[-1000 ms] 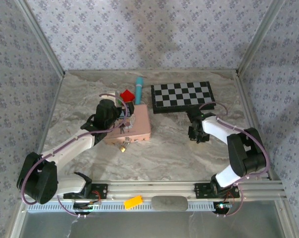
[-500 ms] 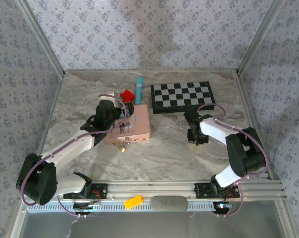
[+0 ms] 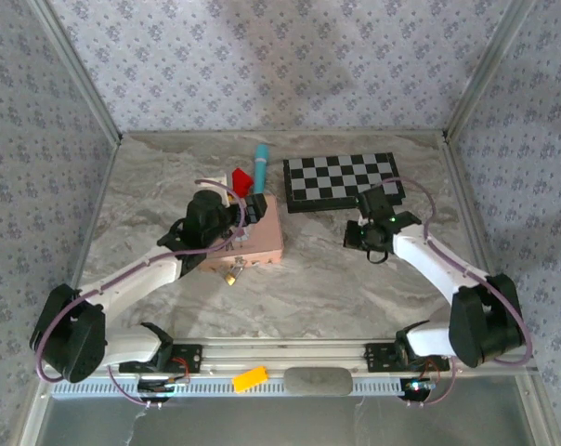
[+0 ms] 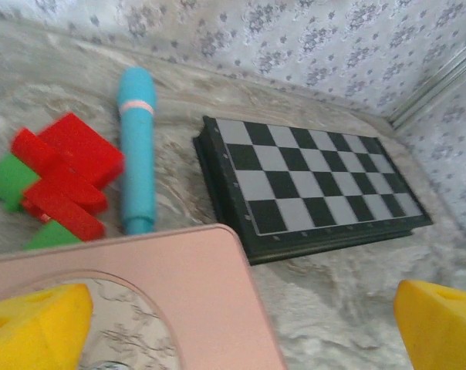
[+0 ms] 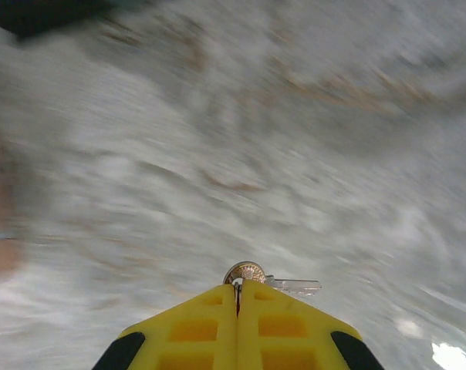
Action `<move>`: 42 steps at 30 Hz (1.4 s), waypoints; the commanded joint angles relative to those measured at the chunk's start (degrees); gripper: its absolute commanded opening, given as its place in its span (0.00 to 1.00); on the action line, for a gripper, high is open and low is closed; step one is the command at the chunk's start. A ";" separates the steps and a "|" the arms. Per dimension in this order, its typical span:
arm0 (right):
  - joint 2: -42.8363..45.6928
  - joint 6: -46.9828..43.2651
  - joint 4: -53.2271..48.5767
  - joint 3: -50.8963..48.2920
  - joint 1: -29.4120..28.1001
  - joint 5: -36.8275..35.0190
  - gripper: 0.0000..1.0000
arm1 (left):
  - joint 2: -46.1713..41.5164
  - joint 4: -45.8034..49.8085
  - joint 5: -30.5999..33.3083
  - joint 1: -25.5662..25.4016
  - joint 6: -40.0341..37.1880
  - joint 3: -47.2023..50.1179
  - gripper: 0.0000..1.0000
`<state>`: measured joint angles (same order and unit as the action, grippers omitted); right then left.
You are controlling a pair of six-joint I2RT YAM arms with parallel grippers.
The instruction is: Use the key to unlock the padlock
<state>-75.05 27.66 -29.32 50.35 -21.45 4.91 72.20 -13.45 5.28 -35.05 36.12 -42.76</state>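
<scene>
Evenly, softly lit from above in the overhead view, with only faint shadows on the table (image 3: 308,288) and a dim grey patch on the back wall (image 3: 262,37) at 12 o'clock. Fairly sharp on the chessboard (image 4: 310,177) from the left wrist, soft on the yellow left fingers (image 4: 32,327) at 7 and 5 o'clock. Smeared by motion blur from the right wrist, crisp only at 6 o'clock on the yellow right fingers (image 5: 194,331) and key (image 5: 295,286), with white glare at 5 o'clock.
</scene>
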 commanded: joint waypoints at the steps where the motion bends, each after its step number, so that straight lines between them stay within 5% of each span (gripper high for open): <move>1: 1.82 -1.75 10.27 1.92 0.25 13.69 0.00 | 3.00 0.59 -1.07 -0.10 17.03 -4.16 1.00; 9: -0.61 1.73 35.82 1.43 0.56 35.14 0.00 | 12.21 -5.35 -12.36 -0.39 41.62 -9.94 0.99; 14: -3.79 9.21 53.03 -1.28 0.64 38.55 0.00 | 17.13 -9.49 -16.44 -2.04 48.61 -12.21 0.96; 21: -12.38 24.96 77.19 -4.26 -0.14 39.73 0.00 | 22.18 -24.51 -11.36 -4.84 62.83 -10.32 0.92; 29: -14.12 25.17 78.07 -4.55 -0.99 38.83 0.00 | 26.06 -34.76 -11.22 -5.15 70.48 -11.33 0.91; 42: -16.84 30.95 84.69 -7.64 -0.26 40.18 0.00 | 25.79 -37.39 -9.43 -5.48 70.50 -10.94 0.73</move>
<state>-91.42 56.97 51.53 42.98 -22.11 43.81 98.08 -47.64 -4.89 -40.23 106.19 -53.10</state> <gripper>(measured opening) 0.054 0.735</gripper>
